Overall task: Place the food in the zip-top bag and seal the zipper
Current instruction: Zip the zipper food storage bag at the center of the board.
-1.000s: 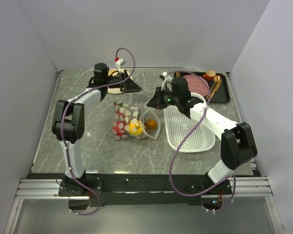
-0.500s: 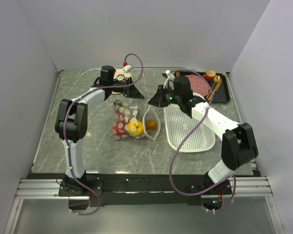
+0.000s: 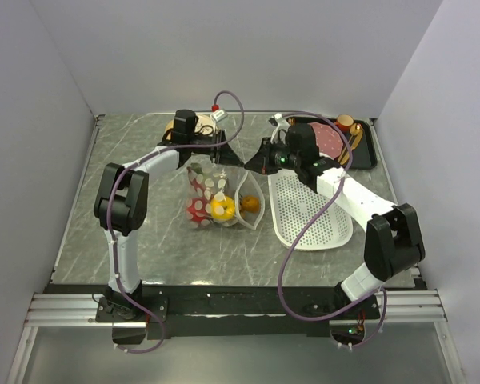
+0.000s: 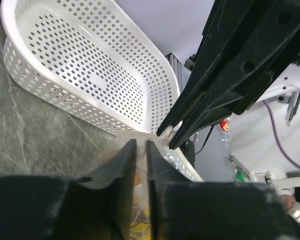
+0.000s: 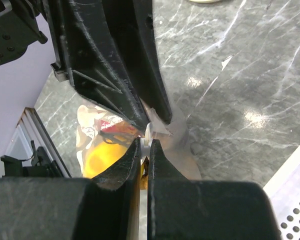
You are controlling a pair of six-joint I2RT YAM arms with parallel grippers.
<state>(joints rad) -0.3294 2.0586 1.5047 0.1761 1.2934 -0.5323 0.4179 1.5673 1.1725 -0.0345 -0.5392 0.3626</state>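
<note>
Top external, zip-top bag [image 3: 216, 192]: slumping just beside the white basket [image 3: 312, 216], on its left side, mouth end pointing toward the basket.
Top external, food: showing through the film as a yellow fruit [image 3: 221, 210] and an orange-brown piece [image 3: 250, 205], so probably loaded already.
Top external, left gripper [image 3: 222, 154]: meeting the right gripper [image 3: 252, 164] at the bag's mouth, just off the far left corner of the white basket.
Left wrist, left gripper [image 4: 140, 150]: resting almost shut, only a thin slit showing, seemingly pinching the mouth edge to anchor it.
Left wrist, right gripper [image 4: 168, 136]: sitting tip to tip with it, close against the near rim of the white basket [image 4: 90, 75].
Right wrist, right gripper [image 5: 144, 147]: squeezing nearly shut on the zipper [image 5: 149, 131], likely for pressing the strip together.
Right wrist, zip-top bag [image 5: 185, 145]: sagging below the fingertips, hanging from the two pinches.
Step in hand: sealing, judging by both grips sharing one strip.
</note>
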